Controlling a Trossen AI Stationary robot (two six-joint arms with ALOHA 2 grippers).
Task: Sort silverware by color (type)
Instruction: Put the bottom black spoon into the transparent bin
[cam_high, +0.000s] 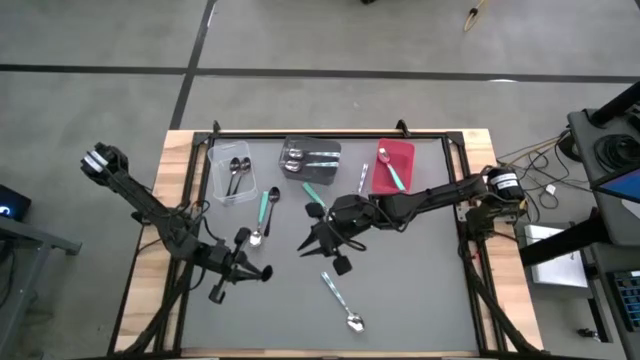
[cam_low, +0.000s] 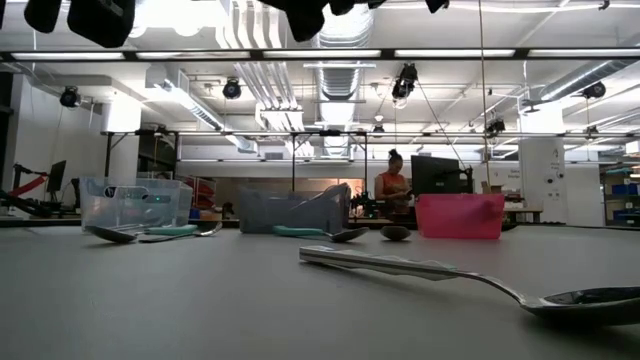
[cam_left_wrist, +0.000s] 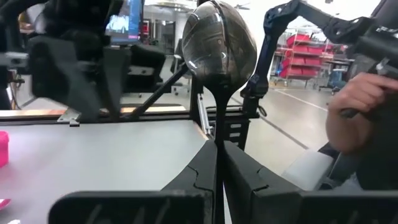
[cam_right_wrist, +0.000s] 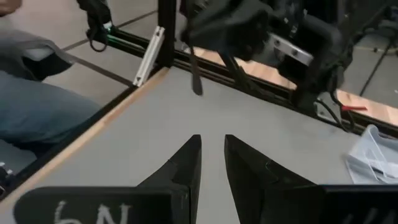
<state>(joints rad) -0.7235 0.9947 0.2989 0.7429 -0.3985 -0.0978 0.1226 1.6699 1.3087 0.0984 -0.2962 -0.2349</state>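
High view: the grey counter carries three bins along its far edge and loose spoons scattered in front of them.
Left claw: high over the near left part of the counter, fingers pressed together on the neck of a dark spoon — in the left wrist view its bowl stands upright above the closed fingers.
Right claw: near the middle of the counter, reaching in from the right; the right wrist view shows its two fingers a narrow gap apart with nothing between them.
Clear bin: far left of the three, with black spoons inside.
Dark grey bin: in the middle, holding a silver spoon and a teal-handled one.
Red bin: far right, with a teal-handled spoon lying in it.
Loose on the counter: a teal-handled spoon just in front of the clear bin, another teal handle in front of the grey bin — partly under the right arm — and a silver spoon alone on the near part, well apart from the rest.
Low view: that near silver spoon lies flat, bowl towards the right edge; a person stands far off in the room behind.
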